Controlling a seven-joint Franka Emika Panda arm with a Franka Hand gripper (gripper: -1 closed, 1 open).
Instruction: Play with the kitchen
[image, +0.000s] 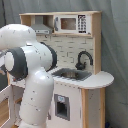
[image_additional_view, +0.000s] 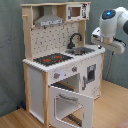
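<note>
We are hovering our arm beside the kitchen, gripper in view, fingers open; we are risking clipping the open oven door.

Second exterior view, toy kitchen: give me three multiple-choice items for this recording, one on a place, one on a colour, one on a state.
1. In the second exterior view, the hob lies where from the sink?
A. its left
B. its right
C. below it

2. What colour is the faucet?
A. white
B. black
C. yellow

3. How is the oven door?
A. shut
B. missing
C. swung open

Answers: 1 A, the hob takes the counter's left end in the second exterior view. 2 B, its arch stands dark against the pale pegboard. 3 C, the door stands out from the kitchen front.
</note>
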